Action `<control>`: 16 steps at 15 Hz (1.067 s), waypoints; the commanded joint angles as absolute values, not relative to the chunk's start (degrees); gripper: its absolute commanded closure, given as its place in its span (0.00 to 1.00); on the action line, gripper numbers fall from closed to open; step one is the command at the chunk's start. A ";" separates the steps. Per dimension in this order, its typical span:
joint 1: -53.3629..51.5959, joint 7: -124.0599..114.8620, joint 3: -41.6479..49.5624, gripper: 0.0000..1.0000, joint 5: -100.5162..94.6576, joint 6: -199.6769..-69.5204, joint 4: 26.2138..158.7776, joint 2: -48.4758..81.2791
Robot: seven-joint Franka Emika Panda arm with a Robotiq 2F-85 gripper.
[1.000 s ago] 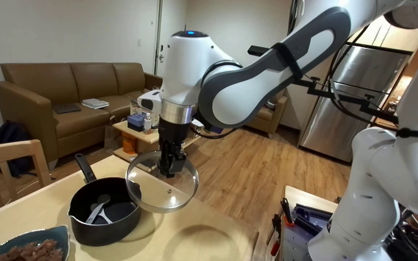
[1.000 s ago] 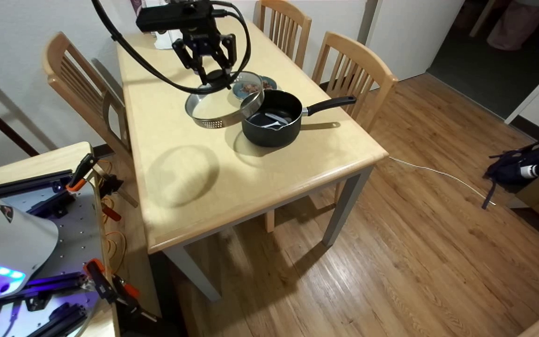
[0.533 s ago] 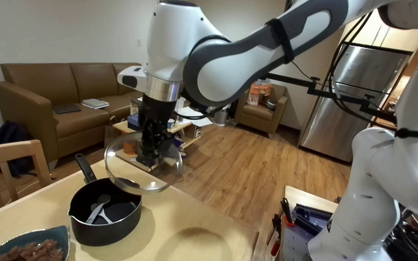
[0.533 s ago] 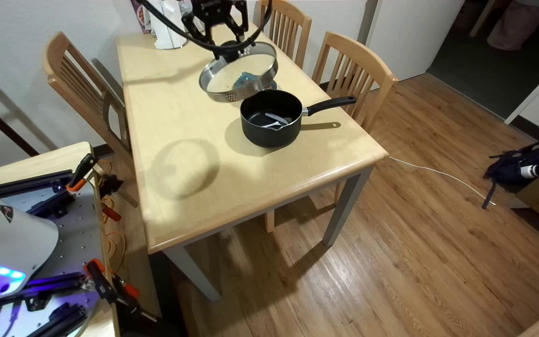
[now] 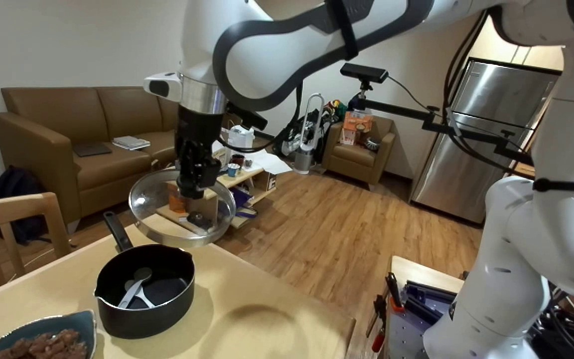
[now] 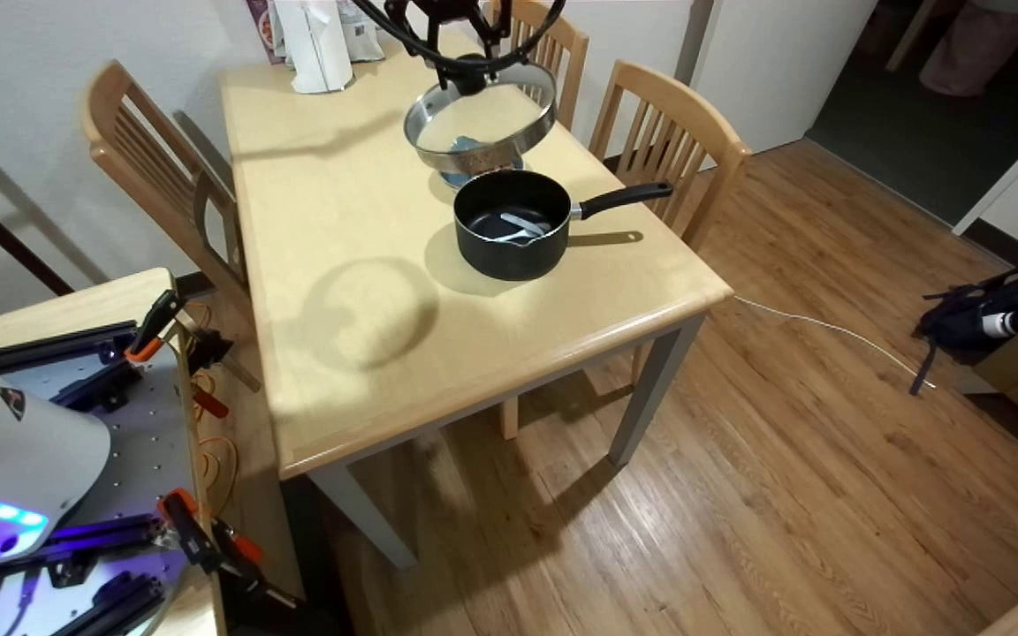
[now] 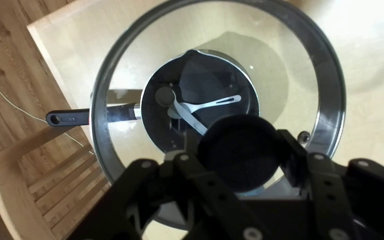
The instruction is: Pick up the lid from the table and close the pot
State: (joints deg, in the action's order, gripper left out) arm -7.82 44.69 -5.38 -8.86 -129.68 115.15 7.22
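We've got the gripper [image 7: 240,150] pinching the dark knob [image 7: 238,168], lid [image 5: 175,219] up in the air; from there the pot [image 5: 142,319] on the table [image 5: 277,319] lies below and a bit left in an exterior view, away from the arm's base [image 5: 484,319], handle [image 5: 116,229] pointing far; we'd judge: shift left, centre, then lower

It's a home here, living and eating space all in one! There's the brown sofa [image 5: 127,117] along the wall [image 5: 68,40], a backpack [image 5: 15,182] on the floor [image 5: 317,224] beside it, a matching armchair [image 5: 357,157] farther back, a cluttered coffee table [image 5: 247,174], a big silvery fridge [image 5: 456,179] off to the side. Wooden chairs [image 6: 695,110] line the pale surface [image 6: 509,344], pot [image 6: 509,256] and food dish [image 5: 80,321] on top. And one lab touch: a metal-topped stand [image 6: 151,442] with clamps [image 6: 195,534]!
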 commanded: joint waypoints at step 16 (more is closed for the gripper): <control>-4.58 57.70 -9.77 0.66 -10.24 -139.20 118.14 11.73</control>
